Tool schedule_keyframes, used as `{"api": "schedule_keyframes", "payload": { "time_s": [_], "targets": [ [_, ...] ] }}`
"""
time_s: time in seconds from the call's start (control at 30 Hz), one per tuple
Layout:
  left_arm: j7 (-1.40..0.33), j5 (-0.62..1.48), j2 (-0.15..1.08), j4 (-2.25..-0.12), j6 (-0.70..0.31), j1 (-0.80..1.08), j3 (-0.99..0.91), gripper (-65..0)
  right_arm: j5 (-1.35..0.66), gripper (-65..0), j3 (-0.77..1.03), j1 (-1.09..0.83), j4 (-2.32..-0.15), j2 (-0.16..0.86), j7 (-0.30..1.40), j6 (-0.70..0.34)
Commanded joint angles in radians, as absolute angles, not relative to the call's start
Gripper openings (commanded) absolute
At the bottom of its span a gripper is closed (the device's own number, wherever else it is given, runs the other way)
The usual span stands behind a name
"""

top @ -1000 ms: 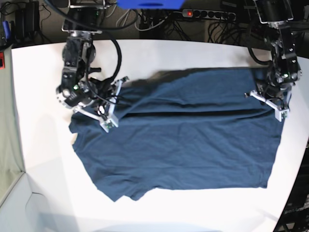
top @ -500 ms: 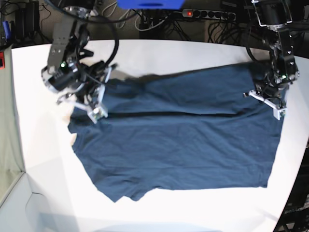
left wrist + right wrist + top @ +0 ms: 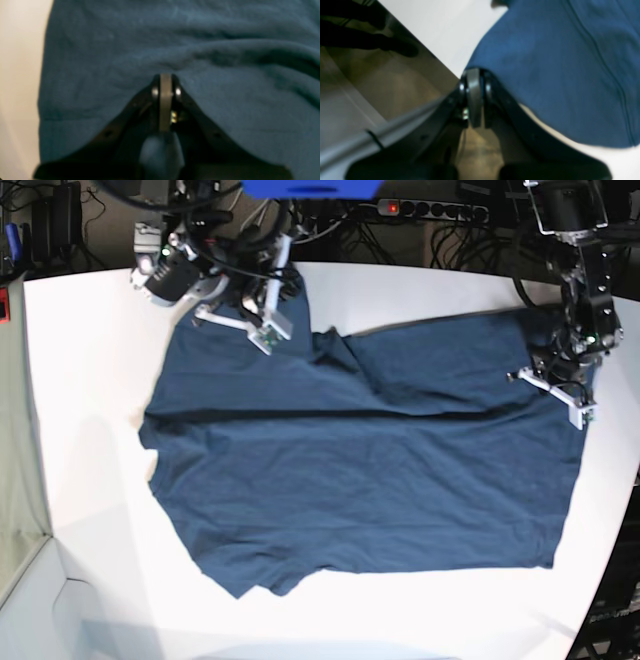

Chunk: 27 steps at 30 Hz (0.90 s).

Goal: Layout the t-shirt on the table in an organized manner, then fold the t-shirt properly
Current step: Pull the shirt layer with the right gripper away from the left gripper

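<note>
So the right gripper (image 3: 262,332) is clamped shut on a fold of the t-shirt (image 3: 370,480), lifted at the far edge of the table (image 3: 90,480), with the cloth trailing away from it toward the near edge. The left gripper (image 3: 560,398) is shut on nothing, above the shirt. The shirt's long axis runs gripper to gripper.
</note>
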<state>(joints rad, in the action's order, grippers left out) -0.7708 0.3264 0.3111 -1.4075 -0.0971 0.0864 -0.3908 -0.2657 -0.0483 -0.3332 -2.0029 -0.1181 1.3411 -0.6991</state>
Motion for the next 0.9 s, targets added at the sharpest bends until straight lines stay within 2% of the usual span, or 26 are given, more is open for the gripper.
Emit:
{"api": "schedule_keyframes", "payload": {
  "time_s": [0.0,0.13,0.17,0.33,0.47,0.87],
  "targets": [
    [-0.751,0.334,0.343,-1.445,-0.094,0.077,-0.395,-64.8,-0.278,-65.0,-0.048,-0.331,-2.022,-0.116,1.326,-0.698],
    [-0.76,0.334,0.369,-1.486,-0.096,0.081,-0.401,-64.8,-0.278,-65.0,-0.044,-0.332,-2.022,-0.074,1.326,-0.698],
    [-0.76,0.334,0.375,-1.495,-0.11,0.082,-0.401,-64.8,-0.278,-63.1,-0.042,-0.332,-2.022,-0.065,1.326,-0.698],
    [-0.762,0.326,0.417,-1.541,-0.231,0.119,-0.403,-64.8,-0.28,-45.1,-0.044,-0.36,-2.025,-0.038,1.326,-0.698],
    [-0.762,0.326,0.427,-1.561,-0.254,0.162,-0.403,-64.8,-0.282,-36.2,-0.044,-0.372,-2.025,-0.025,1.325,-0.698],
    [-0.748,0.326,0.424,-1.402,-0.254,0.196,-0.403,-64.8,-0.282,-37.1,0.154,-0.28,-2.022,0.058,1.328,-0.698]
  ]
}}
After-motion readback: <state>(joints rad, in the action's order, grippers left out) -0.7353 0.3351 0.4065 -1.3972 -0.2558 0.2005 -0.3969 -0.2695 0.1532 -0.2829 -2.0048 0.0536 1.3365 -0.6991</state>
